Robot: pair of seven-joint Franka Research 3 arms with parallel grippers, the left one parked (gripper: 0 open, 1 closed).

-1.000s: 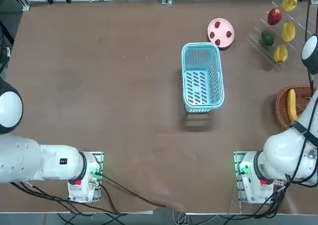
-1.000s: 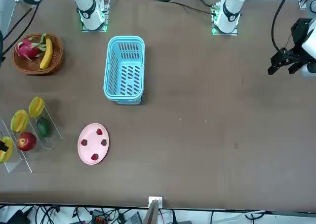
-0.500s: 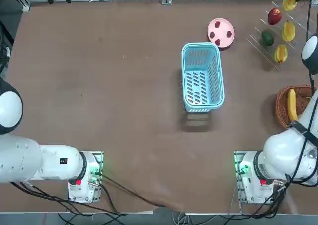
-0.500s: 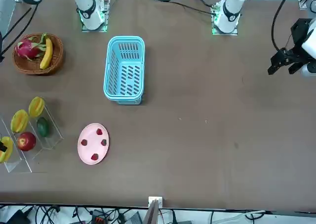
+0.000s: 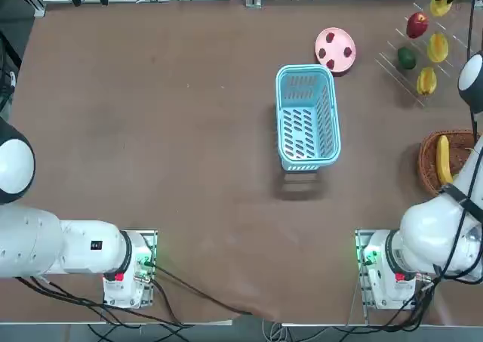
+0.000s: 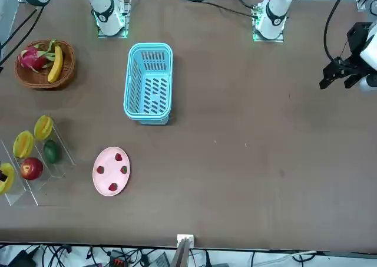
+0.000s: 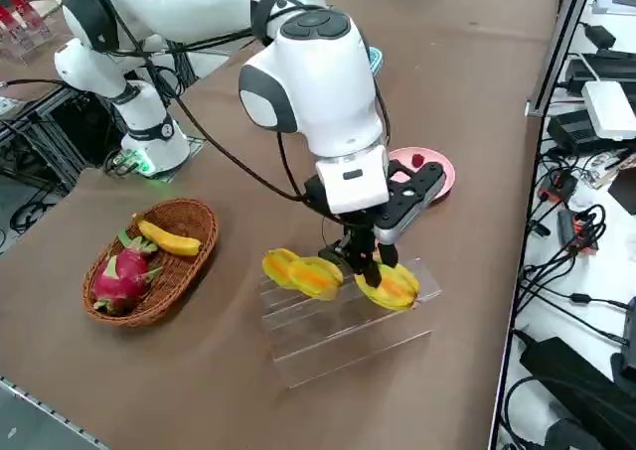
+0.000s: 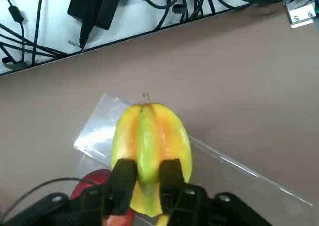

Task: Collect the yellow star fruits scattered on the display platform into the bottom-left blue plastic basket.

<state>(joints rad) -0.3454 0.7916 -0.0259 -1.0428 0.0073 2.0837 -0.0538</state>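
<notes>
Your right gripper [image 8: 153, 178] has its fingers around one star fruit [image 8: 151, 153] at the rack's far right corner, near the bench edge. Two more star fruits [image 5: 438, 47] sit on the rack [image 6: 52, 171], three in all; one basket [image 5: 308, 117] stands mid-bench, open bench to its left.

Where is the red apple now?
In the top view, the red apple sits on the clear rack, at upper right, just above the dark green fruit.

Right arm [image 7: 316, 87], bent over the table, its wrist lowered; right gripper [image 8: 148, 169] directed downward, its two fingers narrowly separated.
</notes>
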